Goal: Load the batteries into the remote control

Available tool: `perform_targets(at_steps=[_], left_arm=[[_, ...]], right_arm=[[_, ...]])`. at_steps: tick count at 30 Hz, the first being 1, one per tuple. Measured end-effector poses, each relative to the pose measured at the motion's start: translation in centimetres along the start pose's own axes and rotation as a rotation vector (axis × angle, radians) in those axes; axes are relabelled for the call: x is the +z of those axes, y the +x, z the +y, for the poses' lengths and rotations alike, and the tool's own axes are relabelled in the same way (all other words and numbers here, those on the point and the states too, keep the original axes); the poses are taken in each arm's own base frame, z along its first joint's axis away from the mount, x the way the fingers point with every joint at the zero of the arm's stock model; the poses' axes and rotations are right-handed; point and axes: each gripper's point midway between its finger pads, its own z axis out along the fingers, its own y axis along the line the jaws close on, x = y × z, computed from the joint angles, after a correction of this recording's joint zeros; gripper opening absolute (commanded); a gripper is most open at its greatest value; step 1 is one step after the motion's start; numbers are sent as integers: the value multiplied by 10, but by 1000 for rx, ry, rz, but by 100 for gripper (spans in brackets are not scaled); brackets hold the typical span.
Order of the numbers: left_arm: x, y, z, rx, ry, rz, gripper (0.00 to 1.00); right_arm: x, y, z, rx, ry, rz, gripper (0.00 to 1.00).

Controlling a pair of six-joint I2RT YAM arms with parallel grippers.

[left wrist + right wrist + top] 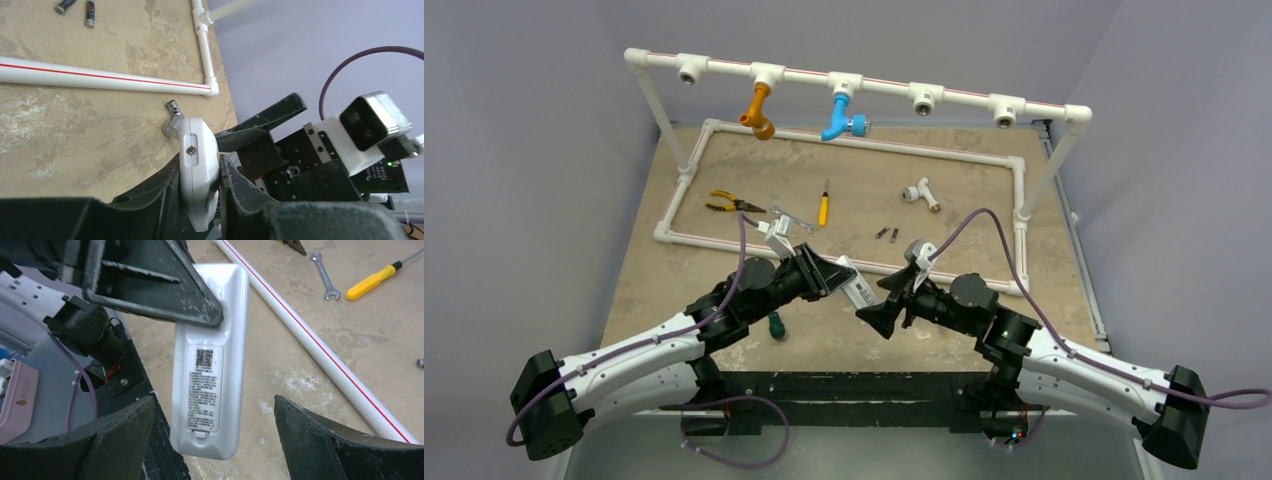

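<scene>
Clamping remote control (210, 385) firmly in left gripper (829, 273), label side up. Spreading right gripper (883, 300) wide astride its free end, gripping nothing. Finding batteries (89, 13) side by side on worktop (60, 130), close together, beyond white pipe (100, 78).

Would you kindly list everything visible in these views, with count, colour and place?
remote control: one, white, held in the air by the left end effector.
batteries: two, dark grey, inside the pipe frame.
screwdriver: one, yellow handle, inside the frame.
pliers: one, yellow handles, inside the frame, left.
wrench: one, silver, beside the screwdriver.
pipe tee: one, white, inside the frame, right.
taps: two, orange and blue, on the overhead rail.
pipe frame: one, white, on the table.
green-handled tool: one, outside the frame.
left end effector: black, shut on the remote control.
right end effector: black, open, straddling the remote control without touching.
</scene>
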Motion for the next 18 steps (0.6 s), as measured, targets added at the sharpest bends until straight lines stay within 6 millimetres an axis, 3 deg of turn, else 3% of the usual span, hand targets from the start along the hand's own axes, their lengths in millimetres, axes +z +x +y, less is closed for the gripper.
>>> perform_targets(at_steps=[4, 9, 18], left_arm=[[0, -2, -4, -3, 8, -4, 0], [0, -3, -5, -8, 6, -3, 0], [3, -1, 0, -15, -18, 0, 0]], right_arm=[[4, 17, -5, 3, 12, 38, 87], [9, 22, -6, 3, 18, 44, 77], [14, 29, -5, -7, 11, 65, 46]])
